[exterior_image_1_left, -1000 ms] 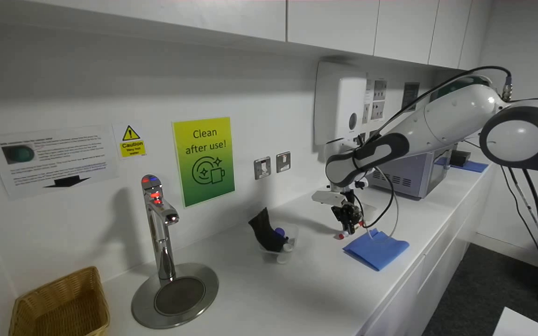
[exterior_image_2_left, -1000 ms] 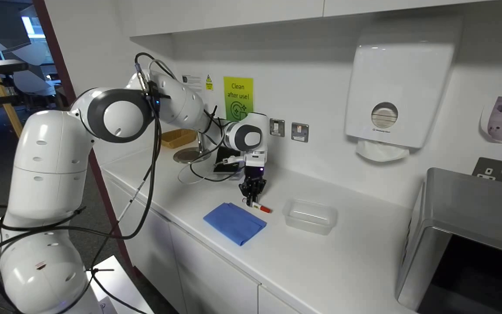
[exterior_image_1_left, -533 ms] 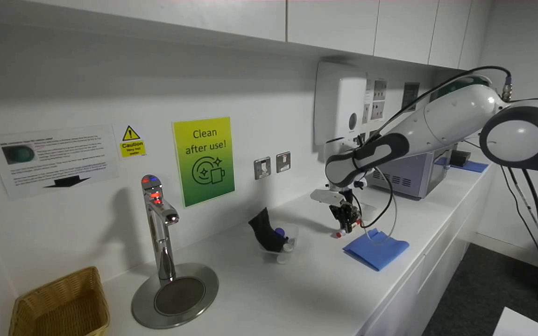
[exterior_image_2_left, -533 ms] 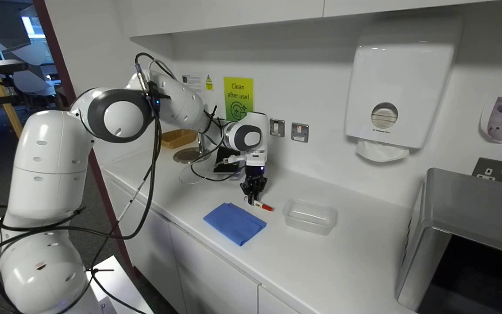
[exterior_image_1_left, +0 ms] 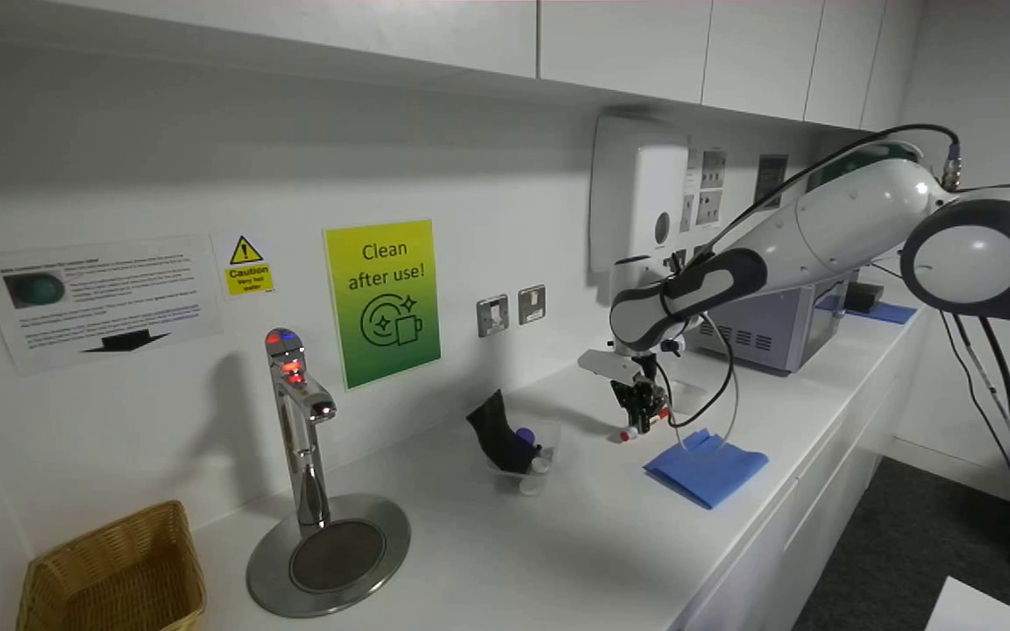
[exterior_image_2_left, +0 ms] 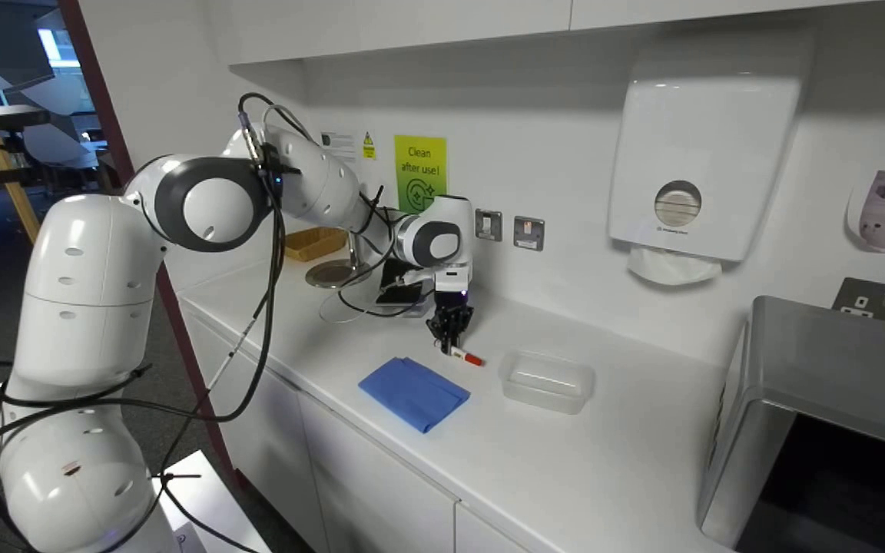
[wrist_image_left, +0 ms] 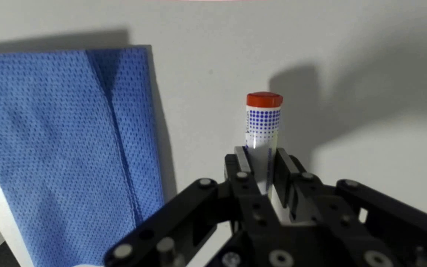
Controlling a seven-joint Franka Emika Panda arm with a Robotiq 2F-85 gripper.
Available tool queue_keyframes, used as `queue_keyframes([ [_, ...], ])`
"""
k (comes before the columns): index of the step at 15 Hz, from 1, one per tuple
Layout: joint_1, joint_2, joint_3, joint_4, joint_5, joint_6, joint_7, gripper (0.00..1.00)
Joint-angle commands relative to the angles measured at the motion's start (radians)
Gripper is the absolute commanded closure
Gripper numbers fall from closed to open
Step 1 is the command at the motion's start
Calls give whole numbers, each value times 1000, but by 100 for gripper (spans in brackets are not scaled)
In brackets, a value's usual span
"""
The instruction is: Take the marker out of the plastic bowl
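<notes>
While cloth (wrist_image_left: pixel 61 155) lies dimpled, claw (wrist_image_left: pixel 262 157) grips cylindrical marker (wrist_image_left: pixel 262 128).

In the wrist view, the slim cylindrical marker (wrist_image_left: pixel 262 126) is white, with a red tip at twelve o'clock and gridded blue dots below; at nine o'clock from it, the folded blue fabric cloth (wrist_image_left: pixel 65 155) bears small darker dashes, its three o'clock strip a deeper blue; the jointed two-fingered gripper (wrist_image_left: pixel 262 158) is black; in an exterior view, the shallow rectangular plastic bowl (exterior_image_2_left: pixel 542 394) is clear, faintly whitish; at eleven o'clock from it, the flat rectangular poster (exterior_image_2_left: pixel 421 173) shades from yellow-green to darker green.
</notes>
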Motion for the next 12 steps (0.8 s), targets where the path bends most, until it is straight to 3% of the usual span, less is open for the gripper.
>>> queue_keyframes([
  [1, -24, -22, 19, -23, 49, 38, -52, 95],
  [12, -26, -14, 14, -12, 98, 13, -118, 95],
])
